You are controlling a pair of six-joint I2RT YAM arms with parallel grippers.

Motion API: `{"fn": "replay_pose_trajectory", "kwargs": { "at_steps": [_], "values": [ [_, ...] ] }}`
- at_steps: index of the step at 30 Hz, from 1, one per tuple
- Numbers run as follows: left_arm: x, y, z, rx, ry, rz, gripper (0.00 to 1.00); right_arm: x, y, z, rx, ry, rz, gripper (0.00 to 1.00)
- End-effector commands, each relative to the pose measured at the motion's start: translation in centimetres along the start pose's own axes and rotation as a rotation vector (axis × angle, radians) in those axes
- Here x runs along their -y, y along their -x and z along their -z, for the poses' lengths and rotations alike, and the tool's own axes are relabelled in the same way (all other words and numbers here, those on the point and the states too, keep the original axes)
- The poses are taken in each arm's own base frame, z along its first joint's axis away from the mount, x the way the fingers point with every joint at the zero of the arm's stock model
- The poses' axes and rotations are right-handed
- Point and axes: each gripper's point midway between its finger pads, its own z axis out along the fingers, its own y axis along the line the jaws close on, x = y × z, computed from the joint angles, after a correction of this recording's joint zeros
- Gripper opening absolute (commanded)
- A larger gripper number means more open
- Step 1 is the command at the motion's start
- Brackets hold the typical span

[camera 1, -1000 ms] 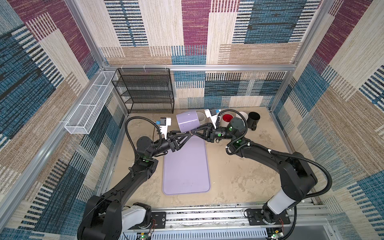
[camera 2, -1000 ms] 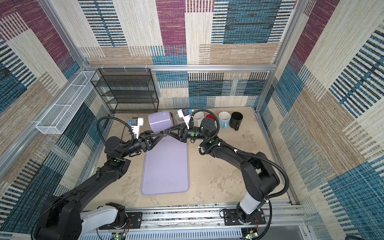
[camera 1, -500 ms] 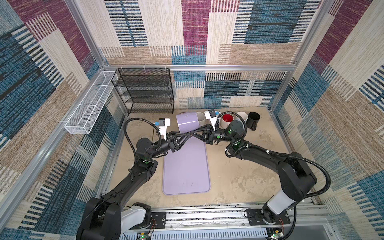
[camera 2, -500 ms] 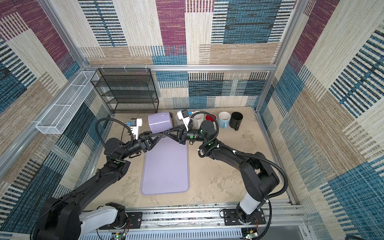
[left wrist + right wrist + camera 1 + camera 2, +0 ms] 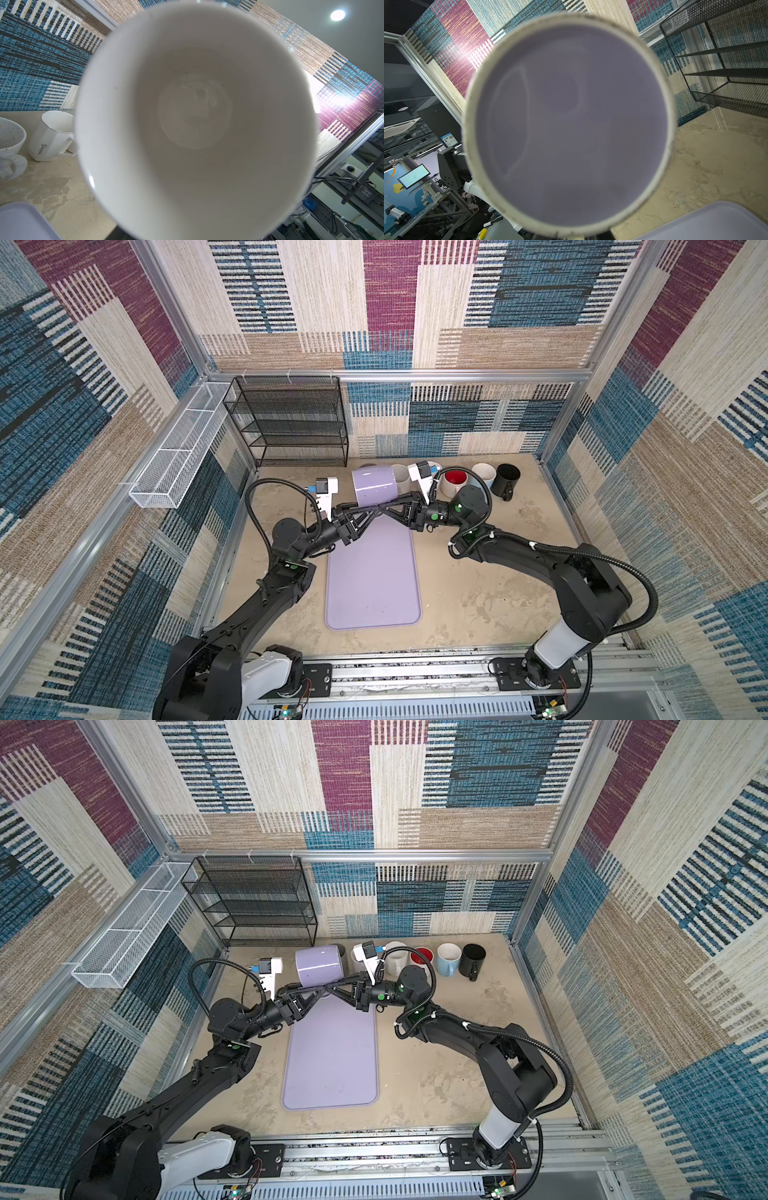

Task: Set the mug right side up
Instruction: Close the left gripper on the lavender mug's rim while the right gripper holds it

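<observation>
The right gripper point(image 5: 385, 509) is reaching in from the right w/ its fingers pressed together just under the mug point(image 5: 374, 488), & it is holding the mug up off the table point(image 5: 478, 593); the spot it is pinching is hiding under the mug. The left gripper point(image 5: 373, 510) is reaching in from the left, & its tips are sitting right by the right one's tips under the mug. I cannot tell how far its fingers are spread or if they are gripping. The mug is purple outside & white inside. It is lying on its side in the air by the far end of the mat point(image 5: 372, 572), w/ its open mouth facing the left arm & its flat bottom facing the right arm. The mug is filling both wrist cams, so no fingers are showing there. Counting: 1 mug, 1 purple mat, 1 black wire rack point(image 5: 291, 418) standing at the back left, 1 white wire basket point(image 5: 183, 448) hanging on the left wall. 5 more cups are sitting in a row by the back wall: a white cup point(image 5: 401, 480) just behind the mug, a 2nd white cup point(image 5: 395, 963), a red-inside cup point(image 5: 455, 479), a blue cup point(image 5: 448, 969) & a black cup point(image 5: 508, 481). The right wrist cam box point(image 5: 422, 475) is blocking the 2nd white cup in a top view. A grey rim point(image 5: 340, 948) is peeking out behind the mug; cannot tell what.
</observation>
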Motion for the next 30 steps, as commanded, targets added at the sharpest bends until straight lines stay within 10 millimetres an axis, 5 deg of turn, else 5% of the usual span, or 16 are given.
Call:
{"fn": "replay_pose_trajectory", "kwargs": {
  "at_steps": [1,3,6,16,26,30],
  "values": [
    [1.36,1.82,0.11,0.074,-0.034,-0.066,0.46,-0.92,0.29,-0.01,0.005,0.034,0.026,0.00],
    [1.31,1.82,0.12,0.075,-0.032,-0.066,0.43,-0.92,0.27,-0.04,0.003,0.035,0.024,0.00],
    [1.10,1.80,0.13,0.076,-0.023,-0.060,0.20,-0.88,0.28,-0.07,-0.001,0.035,0.024,0.00],
    [1.37,1.89,-0.01,0.067,-0.033,-0.066,0.20,-0.73,0.04,-0.33,-0.018,0.043,0.018,0.00],
    [1.24,1.81,-0.16,0.054,-0.026,-0.067,0.00,-0.29,-0.04,-0.54,-0.030,0.031,0.010,0.00],
    [1.30,1.82,-0.11,0.053,-0.026,-0.072,0.00,0.02,0.02,-0.55,-0.033,0.011,0.012,0.00]
  ]
}}
